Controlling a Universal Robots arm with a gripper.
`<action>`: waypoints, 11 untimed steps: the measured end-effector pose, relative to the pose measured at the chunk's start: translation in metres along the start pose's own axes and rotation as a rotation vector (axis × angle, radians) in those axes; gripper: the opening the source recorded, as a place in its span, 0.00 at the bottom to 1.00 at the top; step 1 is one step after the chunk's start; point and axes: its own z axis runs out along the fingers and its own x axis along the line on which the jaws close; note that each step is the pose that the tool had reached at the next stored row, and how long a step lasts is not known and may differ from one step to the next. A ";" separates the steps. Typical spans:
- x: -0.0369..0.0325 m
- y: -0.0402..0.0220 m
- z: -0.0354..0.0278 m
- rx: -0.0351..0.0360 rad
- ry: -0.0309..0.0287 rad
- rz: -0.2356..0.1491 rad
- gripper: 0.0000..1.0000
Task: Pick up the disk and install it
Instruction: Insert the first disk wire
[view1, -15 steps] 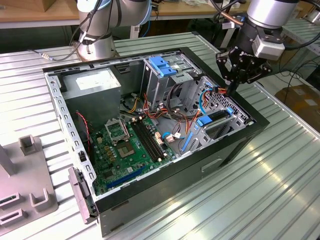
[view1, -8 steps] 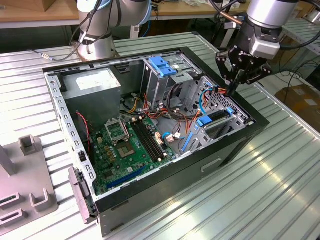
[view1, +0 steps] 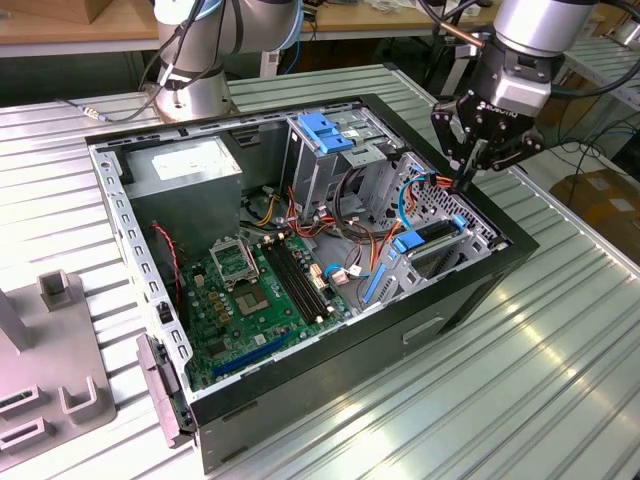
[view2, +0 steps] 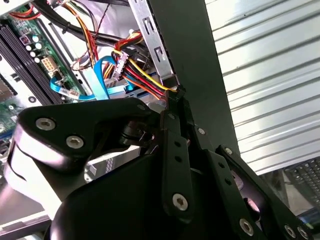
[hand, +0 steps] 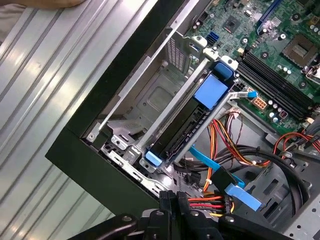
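The dark, blue-railed rectangular disk (hand: 187, 120) already sits in its bay inside the open black computer case (view1: 440, 330); the gripper (view1: 468, 178), fingers nearly together, grips the coloured cables (hand: 215, 202).

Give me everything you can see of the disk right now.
The disk sits on edge in a grey metal bay at the case's front corner, a dark slab framed by blue plastic rails with a blue tab at one end. The gripper holds the cables beside it, not touching it.
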 end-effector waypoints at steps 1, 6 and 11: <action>0.0000 0.0000 0.0000 -0.0010 0.0002 0.012 0.17; 0.0000 0.0000 0.0000 -0.0063 0.0010 0.070 0.17; 0.0000 0.0000 0.0000 -0.0142 0.0023 0.158 0.17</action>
